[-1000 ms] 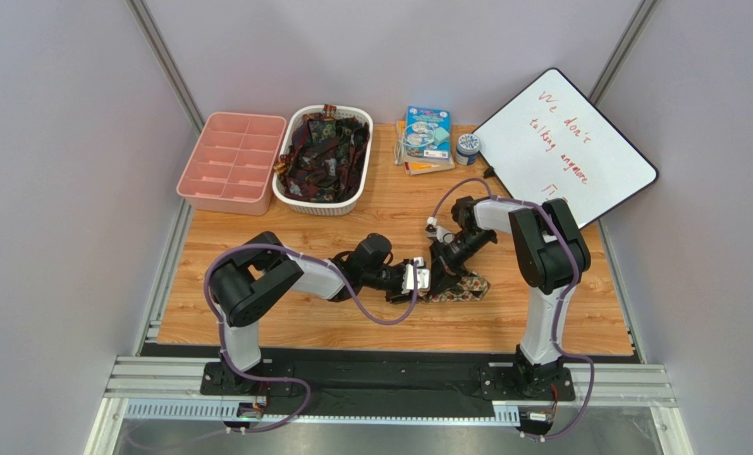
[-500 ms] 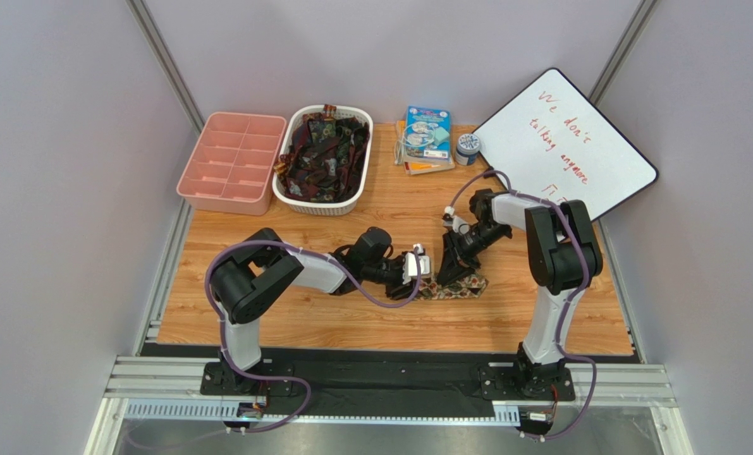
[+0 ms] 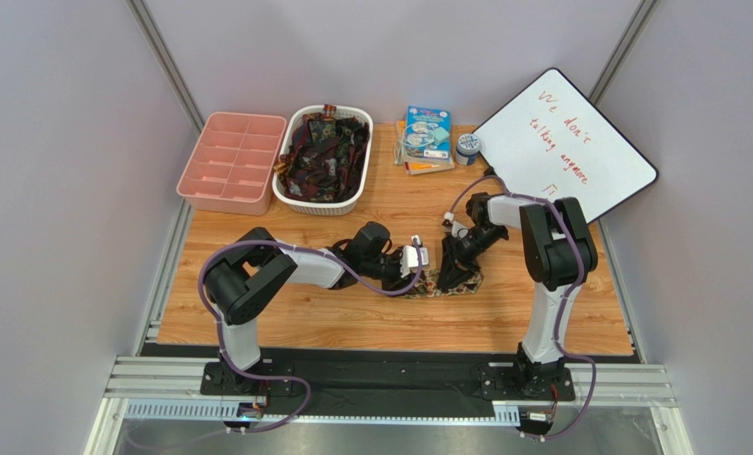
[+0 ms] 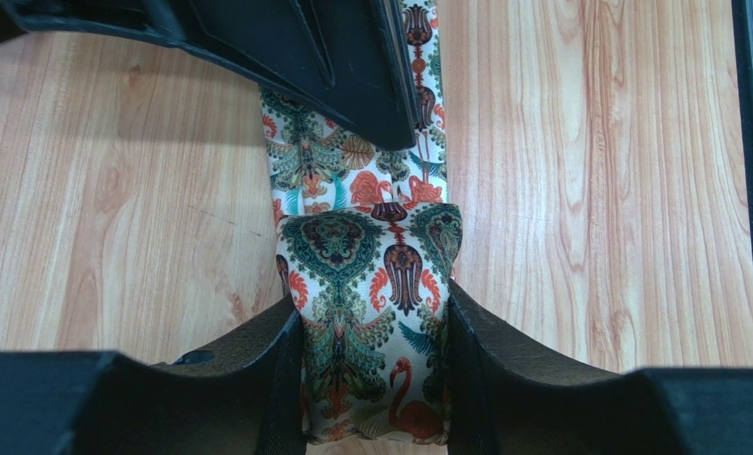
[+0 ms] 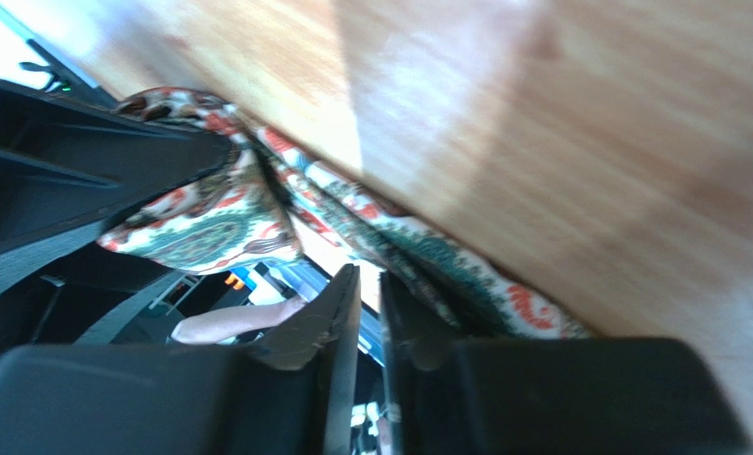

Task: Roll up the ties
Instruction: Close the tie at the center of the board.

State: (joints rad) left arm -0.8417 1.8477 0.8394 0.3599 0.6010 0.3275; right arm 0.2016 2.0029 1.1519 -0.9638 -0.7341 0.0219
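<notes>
Two claws of mine are meeting over one tie [image 3: 467, 283] at the middle of the wooden table [image 3: 351, 318]. My left claw [image 4: 370, 318] is gripping the tie's folded-over end, with its fingers [image 4: 256, 379] pressing against both edges of the cloth. Beyond the fold, the cream fabric with its green and orange-red ornamental print is lying flat on the boards.

My right claw [image 5: 366, 280] is hanging just past that fold. In the left wrist view its dark body is covering the tie's farther stretch. Its fingers are standing a narrow slit apart, with only light showing through the gap, and the tie is running beside and behind them rather than between them.

The other ties [image 3: 323, 152] are lying heaped in a white basket [image 3: 299, 203] at the far side. The basket is sitting just beside a pink compartment tray [image 3: 230, 161]. A whiteboard [image 3: 565, 142] is leaning at the far right.
</notes>
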